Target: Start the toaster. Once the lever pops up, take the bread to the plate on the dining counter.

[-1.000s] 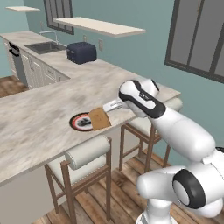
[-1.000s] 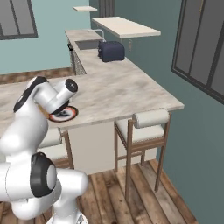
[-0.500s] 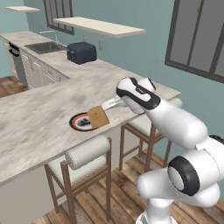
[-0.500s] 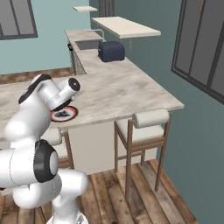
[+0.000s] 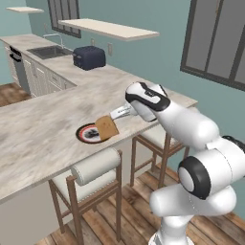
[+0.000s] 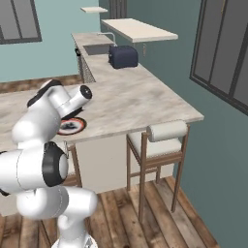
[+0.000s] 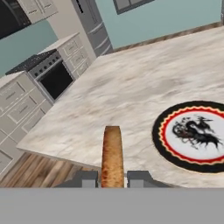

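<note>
Carrying the bread (image 5: 107, 128) to the plate (image 5: 89, 133) is the step you are in; by the look of it, only the set-down is left.

Item 1, gripper (image 7: 113, 178): clenched on the bread, one finger on each flat face. In the hand view the slice stands on edge between the fingers, its crust pointing away from the camera.

Item 2, bread: held above the desk (image 5: 43, 119), not resting on anything. In the left base view it hangs tilted at the plate's near rim, overlapping the edge closest to the arm.

Item 3, plate: flat on the desk near its front edge, above a stool (image 5: 93, 167). In the hand view the plate (image 7: 194, 136) lies off to the right of the bread (image 7: 112, 153), apart from it, so the slice is probably not yet over the pale centre.

Item 4, toaster (image 5: 89, 57): far back on the rear counter by the sink (image 5: 48, 51), well apart from the gripper. Its part in the task looks finished.

Handling notes for you:
- Shift the gripper sideways toward the plate's centre before lowering; a release from here could land the slice on the rim or on the desk.
- Lay the slice flatter before you let go, otherwise it lands on edge and may topple off.
- Come down slowly and unclench only once the bread is close to the plate's face.
- Mind the desk's front edge just beside the plate; a slide that way would send the slice to the floor (image 5: 129, 210).
</note>
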